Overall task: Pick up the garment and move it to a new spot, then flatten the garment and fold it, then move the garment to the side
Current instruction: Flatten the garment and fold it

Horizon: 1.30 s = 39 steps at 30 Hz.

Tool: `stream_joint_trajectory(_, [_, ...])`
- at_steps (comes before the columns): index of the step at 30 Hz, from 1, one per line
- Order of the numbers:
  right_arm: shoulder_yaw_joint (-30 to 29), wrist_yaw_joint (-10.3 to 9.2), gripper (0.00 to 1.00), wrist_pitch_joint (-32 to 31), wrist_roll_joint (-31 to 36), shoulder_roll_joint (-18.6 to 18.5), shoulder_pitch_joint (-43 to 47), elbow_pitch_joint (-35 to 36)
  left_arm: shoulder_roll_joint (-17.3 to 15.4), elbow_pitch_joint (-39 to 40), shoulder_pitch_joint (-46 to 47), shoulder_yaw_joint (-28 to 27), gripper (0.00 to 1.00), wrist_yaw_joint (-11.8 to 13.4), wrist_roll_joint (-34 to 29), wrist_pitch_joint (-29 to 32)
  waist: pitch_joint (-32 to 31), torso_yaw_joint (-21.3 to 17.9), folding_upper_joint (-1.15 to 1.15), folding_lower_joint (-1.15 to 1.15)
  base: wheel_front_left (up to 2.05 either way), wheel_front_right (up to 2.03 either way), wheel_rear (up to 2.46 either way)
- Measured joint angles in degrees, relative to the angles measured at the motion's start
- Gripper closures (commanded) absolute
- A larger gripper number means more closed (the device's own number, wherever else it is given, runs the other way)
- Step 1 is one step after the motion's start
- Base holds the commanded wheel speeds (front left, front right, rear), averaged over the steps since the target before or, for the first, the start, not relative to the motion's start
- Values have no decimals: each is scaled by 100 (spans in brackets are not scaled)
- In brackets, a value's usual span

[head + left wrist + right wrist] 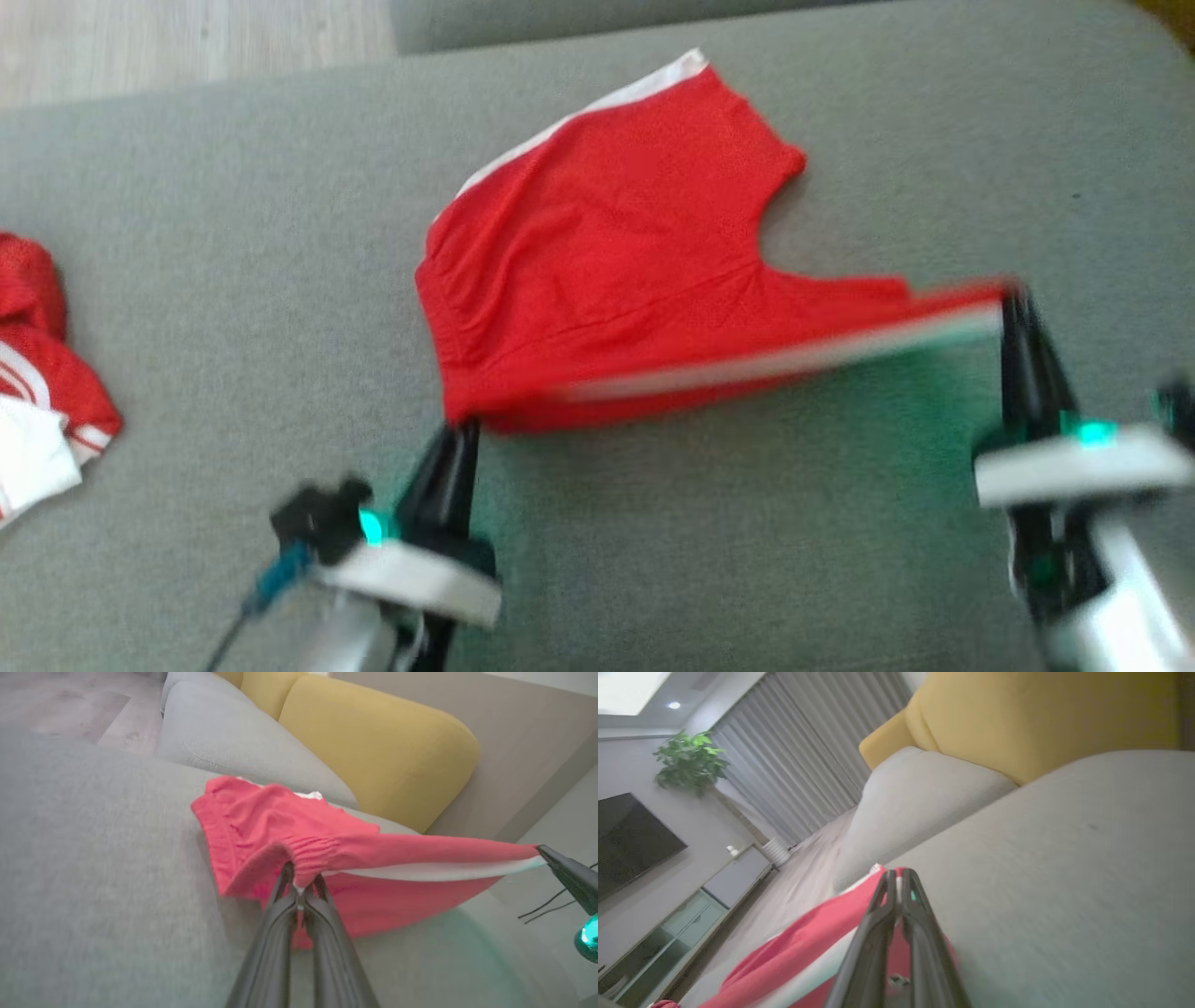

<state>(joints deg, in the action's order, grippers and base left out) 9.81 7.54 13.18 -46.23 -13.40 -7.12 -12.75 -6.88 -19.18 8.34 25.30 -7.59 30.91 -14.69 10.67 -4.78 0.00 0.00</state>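
Garment (597, 252): a red piece of clothing with a white stripe along one edge, near the middle of the grey sofa seat (187, 233) in the head view. Its far part, toward 12 o'clock, lies flat on the seat. Its near edge is raised and drawn into a taut line between the two grippers.

Left gripper (457, 434): at 7 o'clock of the garment, jaws clenched on a corner of the red cloth. In the left wrist view a gathered, ribbed band of fabric is pinched between the two dark fingers (280, 905), and the cloth beside it curls over toward 9 o'clock.

Right gripper (1013, 303): at 4 o'clock of the garment, jaws clenched on the other end of the striped edge. In the right wrist view red and white fabric trails from the closed tips toward 7 o'clock. This end of the garment is smeared by blur in the head view.

Green lights (1092, 434) on both wrists cast a green tint on the seat below the stretched edge.

Second garment (37, 373): red and white, crumpled, at the 9 o'clock edge of the head view, well apart from the first.

Surroundings: a yellow cushion (373, 742) beyond the seat at 1 o'clock in the left wrist view; pale wooden floor (140, 37) at 11 o'clock in the head view; a potted plant (689, 758), grey curtains (798, 751) and a dark screen (630, 840) in the right wrist view
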Motion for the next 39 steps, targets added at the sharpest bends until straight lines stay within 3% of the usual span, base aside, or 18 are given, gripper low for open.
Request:
stream_joint_trajectory(5, [103,0,100,-323,194,14,-1477,-381,97,-222,1000,10,100,0,374,-1,357,178,0,1,0,0,0])
stream_joint_trajectory(13, [111,0,100,-726,566,182,-3388,-1733,280,-1177,2548,124,100,1,605,-1,959,603,0,2,0,0,0])
stream_joint_trajectory(23, [38,0,100,-689,1217,176,-5055,-3323,472,-2038,3680,271,100,1,609,-1,1579,1061,0,1,0,0,0])
stream_joint_trajectory(24, [32,0,81,-655,1281,177,-5171,-3495,485,-2129,3751,290,69,1,634,-1,1633,1101,0,1,0,0,0])
stream_joint_trajectory(25, [15,0,0,-615,1336,181,-5265,-3665,492,-2174,3801,309,15,1,689,-1,1680,1134,-1,1,0,0,0])
stream_joint_trajectory(26, [13,0,0,-572,1407,185,-5341,-3834,494,-2193,3844,349,0,1,756,-1,1719,1163,-1,1,0,0,0])
stream_joint_trajectory(32, [220,0,0,-111,1812,174,-5434,-4291,506,-2329,3854,519,0,3,944,-1,1766,1192,0,0,0,0,0])
stream_joint_trajectory(39, [610,0,0,63,2354,-148,-5276,-4589,514,-2057,3232,41,0,214,464,-1,1607,1139,0,-1,0,0,0])
